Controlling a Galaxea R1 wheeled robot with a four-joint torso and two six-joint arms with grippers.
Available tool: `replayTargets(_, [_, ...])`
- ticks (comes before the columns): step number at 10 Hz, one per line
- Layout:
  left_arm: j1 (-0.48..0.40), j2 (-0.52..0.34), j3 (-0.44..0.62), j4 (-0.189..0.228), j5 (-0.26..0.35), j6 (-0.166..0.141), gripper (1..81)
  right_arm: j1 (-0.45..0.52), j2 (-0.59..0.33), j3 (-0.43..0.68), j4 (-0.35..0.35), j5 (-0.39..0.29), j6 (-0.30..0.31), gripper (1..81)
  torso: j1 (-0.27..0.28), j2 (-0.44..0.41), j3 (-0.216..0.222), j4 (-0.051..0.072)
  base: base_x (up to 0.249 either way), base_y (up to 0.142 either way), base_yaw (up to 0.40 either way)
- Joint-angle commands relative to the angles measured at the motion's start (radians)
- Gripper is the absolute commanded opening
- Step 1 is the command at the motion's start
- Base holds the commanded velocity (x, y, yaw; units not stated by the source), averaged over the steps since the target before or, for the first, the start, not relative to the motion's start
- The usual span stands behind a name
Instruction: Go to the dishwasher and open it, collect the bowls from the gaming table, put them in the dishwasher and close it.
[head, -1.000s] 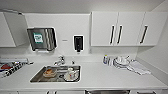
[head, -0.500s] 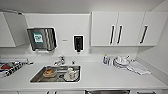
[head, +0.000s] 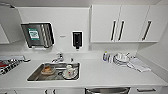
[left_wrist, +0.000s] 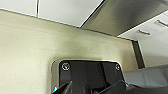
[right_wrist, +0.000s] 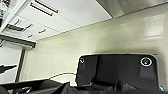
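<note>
The robot faces the kitchen counter squarely, with the dishwasher (head: 107, 90) (its steel top edge just showing) below the counter to the right of the sink (head: 53, 72), probably lined up to open it; finger state cannot be told.

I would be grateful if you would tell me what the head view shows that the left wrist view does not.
The head view alone shows the sink holding an orange bowl and a white cup, the faucet, a stack of white dishes on the counter, and the dishwasher at the lower edge. The left wrist view alone shows pale floor and the robot's dark plate. Both show white cabinet fronts with bar handles.
</note>
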Motion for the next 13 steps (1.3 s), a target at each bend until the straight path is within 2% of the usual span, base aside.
replayTargets(1, [-0.087,-0.136,0.114,0.011,0.038,-0.057,81.1,0.097,-0.079,0.087,0.006,-0.04,0.007,81.1,0.061,-0.095,-0.089,0.0,0.0,0.0,0.0])
replayTargets(2, [-0.107,-0.153,0.133,0.011,0.04,-0.083,81.1,0.103,-0.074,0.084,0.006,-0.039,0.008,81.1,0.084,-0.131,-0.066,0.0,0.0,0.0,0.0])
replayTargets(3, [-0.127,-0.169,0.148,0.011,0.046,-0.098,81.1,0.103,-0.07,0.076,0.004,-0.039,0.018,81.1,0.106,-0.165,-0.06,0.0,0.0,0.0,0.0])
replayTargets(4, [-0.153,-0.189,0.168,0.011,0.048,-0.107,81.1,0.106,-0.067,0.067,0.004,-0.037,0.025,81.1,0.124,-0.19,-0.08,0.0,0.0,0.0,0.0])
replayTargets(6, [-0.243,-0.259,0.215,0.011,0.092,-0.13,81.1,0.114,-0.059,0.05,0.003,-0.039,0.028,81.1,0.161,-0.249,-0.093,0.0,0.0,0.0,0.0])
replayTargets(9, [-0.381,-0.343,0.344,0.013,0.186,-0.13,81.1,0.136,-0.045,0.035,0.006,-0.04,0.044,81.1,0.231,-0.361,-0.095,0.0,0.0,0.0,0.0])
replayTargets(12, [-0.49,-0.333,0.366,0.01,0.333,-0.13,81.1,0.149,-0.042,0.036,0.006,-0.043,0.053,81.1,0.297,-0.466,-0.095,0.0,0.0,0.0,0.0])
replayTargets(13, [-0.505,-0.327,0.373,0.01,0.362,-0.13,81.1,0.154,-0.041,0.032,0.007,-0.043,0.054,81.1,0.319,-0.501,-0.095,0.0,0.0,0.0,0.0])
